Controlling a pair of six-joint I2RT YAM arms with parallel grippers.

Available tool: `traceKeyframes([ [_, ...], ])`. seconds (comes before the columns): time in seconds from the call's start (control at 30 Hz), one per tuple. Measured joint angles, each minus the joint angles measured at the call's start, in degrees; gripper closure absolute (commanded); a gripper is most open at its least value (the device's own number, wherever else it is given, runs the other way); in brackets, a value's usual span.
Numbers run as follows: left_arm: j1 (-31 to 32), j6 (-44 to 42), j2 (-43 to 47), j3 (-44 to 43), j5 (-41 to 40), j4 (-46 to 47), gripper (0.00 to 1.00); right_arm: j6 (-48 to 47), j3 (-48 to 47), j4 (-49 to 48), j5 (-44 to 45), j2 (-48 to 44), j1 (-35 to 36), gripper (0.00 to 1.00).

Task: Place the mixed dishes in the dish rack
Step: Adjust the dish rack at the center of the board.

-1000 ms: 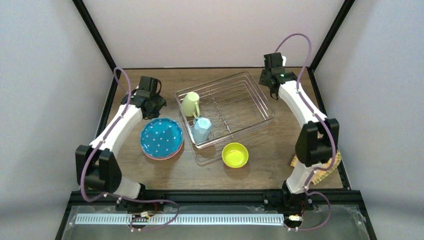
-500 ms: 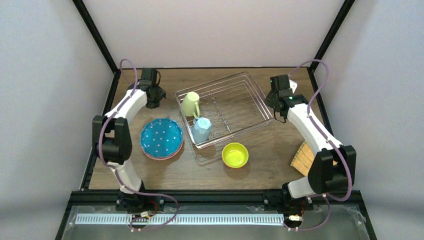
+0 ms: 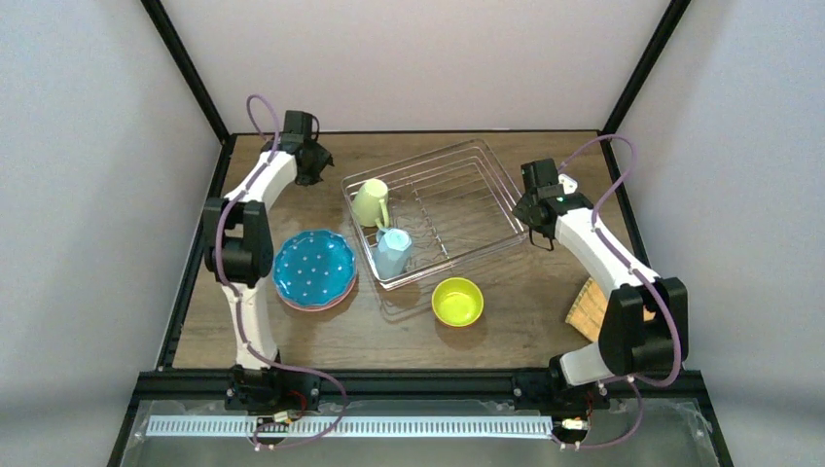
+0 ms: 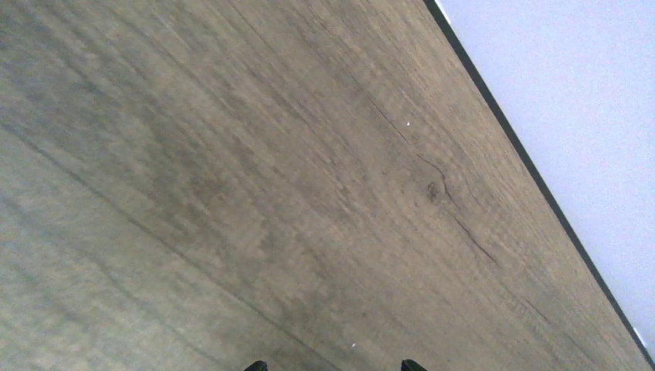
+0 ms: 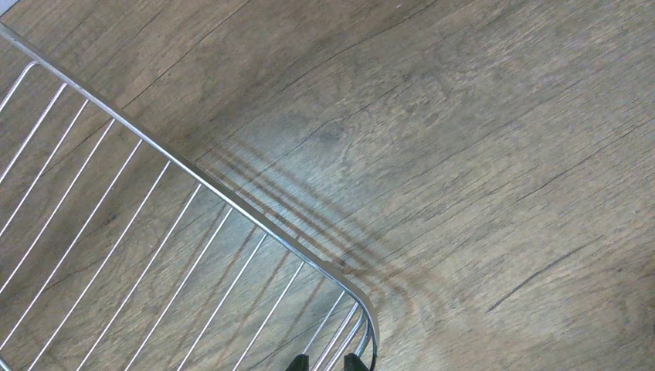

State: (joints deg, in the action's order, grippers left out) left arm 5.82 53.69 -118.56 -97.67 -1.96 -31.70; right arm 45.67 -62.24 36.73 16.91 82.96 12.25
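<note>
Top camera sits high behind the near edge, looking down and forward over the whole table (image 3: 506, 311), with the dish rack (image 3: 508, 185) mid-frame. Left wrist camera is in close over bare wood at the far left corner, angled toward the wall (image 4: 587, 93). Right wrist camera looks down, close on the dish rack's right corner (image 5: 255, 214), and that same corner is hidden behind the right gripper in the top view.
</note>
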Motion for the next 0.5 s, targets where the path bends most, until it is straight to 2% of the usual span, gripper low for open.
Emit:
traceKeyframes([
  [0.17, -0.1, 0.0, -4.6, -4.2, 2.1, 0.4, 0.0, 0.2, 0.0, -0.1, 0.6, 0.1, 0.0, 0.77],
  [0.5, -0.1, 0.0, -7.9, -5.3, 4.5, 0.8, 0.0, -0.6, -0.1, 1.2, 3.3, -2.6, 0.4, 0.78],
])
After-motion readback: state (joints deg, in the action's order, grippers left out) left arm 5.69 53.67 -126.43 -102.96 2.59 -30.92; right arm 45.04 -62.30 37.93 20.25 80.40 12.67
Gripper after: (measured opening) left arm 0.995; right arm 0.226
